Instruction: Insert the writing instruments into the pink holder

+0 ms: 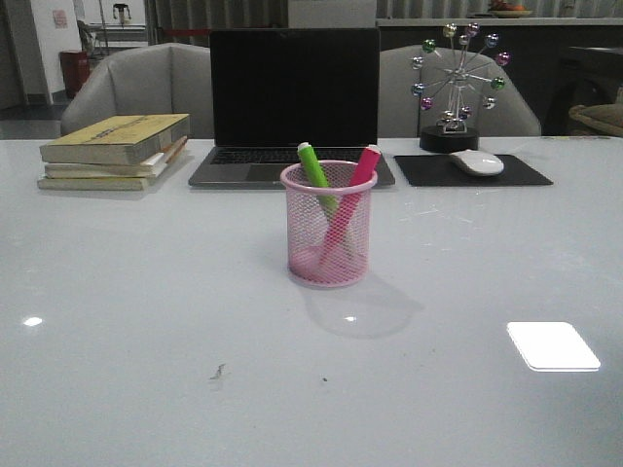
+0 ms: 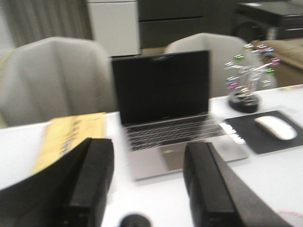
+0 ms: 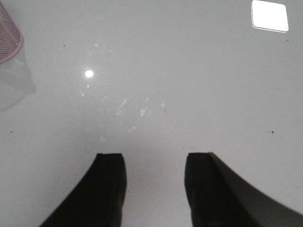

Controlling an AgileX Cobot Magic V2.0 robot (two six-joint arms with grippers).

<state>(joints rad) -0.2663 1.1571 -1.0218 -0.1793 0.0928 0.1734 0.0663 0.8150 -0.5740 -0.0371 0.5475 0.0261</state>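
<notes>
The pink holder [image 1: 328, 226] stands upright in the middle of the white table. Inside it lean two writing instruments: a green marker [image 1: 313, 167] tilted left and a magenta marker [image 1: 360, 175] tilted right, tops above the rim. Neither gripper shows in the front view. My left gripper [image 2: 149, 146] is open with nothing between its fingers, and its view faces the laptop. My right gripper [image 3: 154, 158] is open over bare table, empty. An edge of the pink holder [image 3: 8, 38] shows at the corner of the right wrist view, well away from the fingers.
A laptop [image 1: 293, 102] stands open behind the holder. A stack of books [image 1: 115, 151] lies at the back left. A mouse [image 1: 476, 161] on a black pad [image 1: 471, 170] and a ball ornament [image 1: 456, 88] sit at the back right. Chairs stand beyond the table.
</notes>
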